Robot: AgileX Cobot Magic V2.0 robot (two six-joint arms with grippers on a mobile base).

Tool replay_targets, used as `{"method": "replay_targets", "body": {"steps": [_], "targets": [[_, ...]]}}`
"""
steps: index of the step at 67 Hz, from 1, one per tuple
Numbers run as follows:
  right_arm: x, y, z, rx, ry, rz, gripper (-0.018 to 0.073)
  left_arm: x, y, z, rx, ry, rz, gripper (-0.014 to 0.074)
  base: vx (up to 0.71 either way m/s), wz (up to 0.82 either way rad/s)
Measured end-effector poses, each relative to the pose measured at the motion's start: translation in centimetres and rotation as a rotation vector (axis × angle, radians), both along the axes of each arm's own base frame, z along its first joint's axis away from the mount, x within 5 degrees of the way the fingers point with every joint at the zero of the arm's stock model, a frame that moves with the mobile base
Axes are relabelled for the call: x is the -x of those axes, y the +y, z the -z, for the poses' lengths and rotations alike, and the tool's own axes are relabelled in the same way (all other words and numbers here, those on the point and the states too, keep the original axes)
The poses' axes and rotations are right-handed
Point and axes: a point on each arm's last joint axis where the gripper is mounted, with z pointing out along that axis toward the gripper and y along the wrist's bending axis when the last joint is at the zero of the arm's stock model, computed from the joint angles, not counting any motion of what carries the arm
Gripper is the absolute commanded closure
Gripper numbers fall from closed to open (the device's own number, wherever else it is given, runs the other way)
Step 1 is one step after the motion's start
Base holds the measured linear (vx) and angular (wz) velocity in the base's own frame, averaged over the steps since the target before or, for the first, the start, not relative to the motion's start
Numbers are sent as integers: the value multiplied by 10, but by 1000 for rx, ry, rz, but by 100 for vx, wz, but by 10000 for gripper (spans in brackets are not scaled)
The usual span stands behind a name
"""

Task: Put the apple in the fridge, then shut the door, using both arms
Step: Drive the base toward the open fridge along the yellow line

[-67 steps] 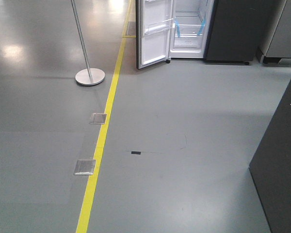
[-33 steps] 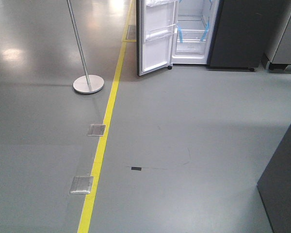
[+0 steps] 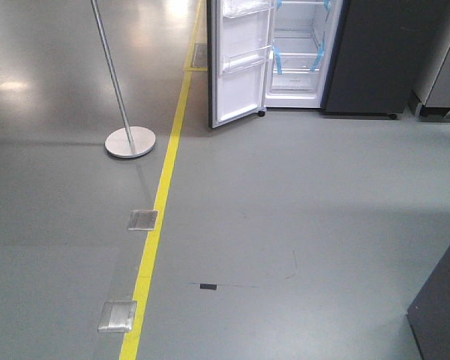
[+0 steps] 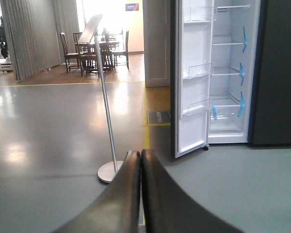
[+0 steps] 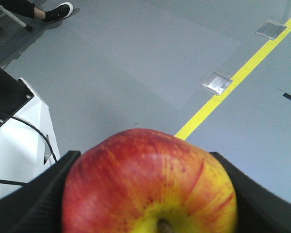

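As the base rolls forward, everything on the floor [image 3: 300, 225] slides down the front view compared with a second ago. The two metal floor plates [image 3: 142, 220] sit lower beside the yellow line [image 3: 162, 199], and the round foot of the stand [image 3: 130, 142] has dropped too. The fridge [image 3: 304, 71] at the top edge shows more of its white inside. That reads as an approach under way, not a placing. The fridge is well apart from the robot, with a wide stretch of floor between.

The door [image 3: 238, 82] stands wide open on the left, its inner liner facing the camera, so nothing bars the shelves [image 4: 225, 70]. The apple [image 5: 148, 170] is not in the fridge yet. It sits in the right claw [image 5: 150, 199], whose black fingers are spread just to the fruit's width and press on both flanks, stem end toward the lens. The left claw [image 4: 141, 189] has its two fingers pressed flat together and carries nothing. It looks toward the open door, which I judge it will push shut once the apple is shelved.
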Motion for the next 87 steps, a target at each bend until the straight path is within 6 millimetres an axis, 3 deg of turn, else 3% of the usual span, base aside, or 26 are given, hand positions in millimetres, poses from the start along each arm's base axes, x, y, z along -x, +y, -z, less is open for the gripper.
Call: {"method": "replay_targets", "body": {"steps": [87], "targets": [[0, 0, 0, 0, 0, 0, 447, 0, 0, 0, 0, 0, 0, 603, 26, -7]]}}
